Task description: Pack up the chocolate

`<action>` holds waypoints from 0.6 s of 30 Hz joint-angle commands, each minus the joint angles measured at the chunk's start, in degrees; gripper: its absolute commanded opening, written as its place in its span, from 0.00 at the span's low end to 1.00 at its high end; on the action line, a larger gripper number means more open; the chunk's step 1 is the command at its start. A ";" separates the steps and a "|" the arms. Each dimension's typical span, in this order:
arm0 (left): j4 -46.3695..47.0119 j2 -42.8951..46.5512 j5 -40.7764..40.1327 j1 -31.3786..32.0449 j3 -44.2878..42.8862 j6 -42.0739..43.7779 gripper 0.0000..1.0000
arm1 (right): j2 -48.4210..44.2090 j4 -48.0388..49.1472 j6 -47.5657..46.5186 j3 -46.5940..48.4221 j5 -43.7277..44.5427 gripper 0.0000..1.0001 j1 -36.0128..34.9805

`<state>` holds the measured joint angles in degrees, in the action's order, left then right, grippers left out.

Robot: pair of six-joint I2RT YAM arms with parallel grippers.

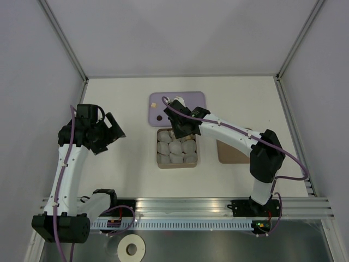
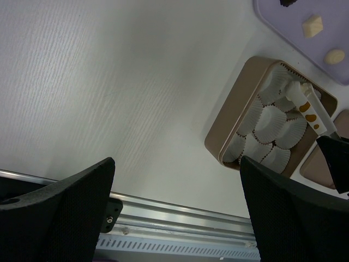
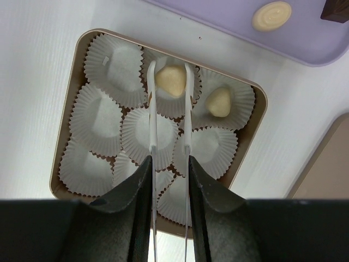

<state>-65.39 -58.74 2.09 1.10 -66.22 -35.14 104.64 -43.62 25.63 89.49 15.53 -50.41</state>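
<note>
Holds a pale cream chocolate piece (image 3: pixel 170 81) by its two sides between the tips of long white plastic tweezers (image 3: pixel 152 109). Centres it in a white crinkled paper cup (image 3: pixel 173 106) in the row nearest the tray, probably to land it flat on the cup's floor and not on the pleats. Cannot tell whether seated there or just above.

Shows a second cream piece (image 3: pixel 220 102) lying in the neighbouring corner cup. Leaves the other cups of the tan square box (image 3: pixel 258 112) apparently empty, where visible.

Squeezes the tweezers' handles with the right gripper (image 3: pixel 169 164), jaws pressed in on them. Likely uses the tool because such small pieces would slip from bare fingers.

Has more stock just beyond, on a flat lilac tray (image 3: pixel 218 22): a round cream piece (image 3: pixel 271 15) and a dark brown one (image 3: pixel 335 10).

Hangs the left gripper (image 2: pixel 175 164) spread wide and empty over bare white table (image 2: pixel 136 82), well apart from the box and presumably out of the way.

Rests the flat brown square lid (image 1: pixel 229 152) just beside the box on the right, presumably for closing later.
</note>
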 commanded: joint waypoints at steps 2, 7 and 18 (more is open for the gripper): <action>2.19 -0.23 1.16 0.13 0.03 0.59 1.00 | -3.30 1.69 2.23 -0.37 0.73 0.15 -0.21; 2.28 -0.32 0.99 0.13 0.21 0.59 1.00 | -3.13 2.83 1.80 -2.22 -1.20 0.16 -0.21; 2.37 0.64 0.81 0.13 1.00 0.16 0.99 | -1.19 3.27 1.79 -1.96 0.38 0.34 -0.21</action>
<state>-64.53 -58.96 2.09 1.10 -65.36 -35.14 103.77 -42.37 26.81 87.00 14.68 -50.41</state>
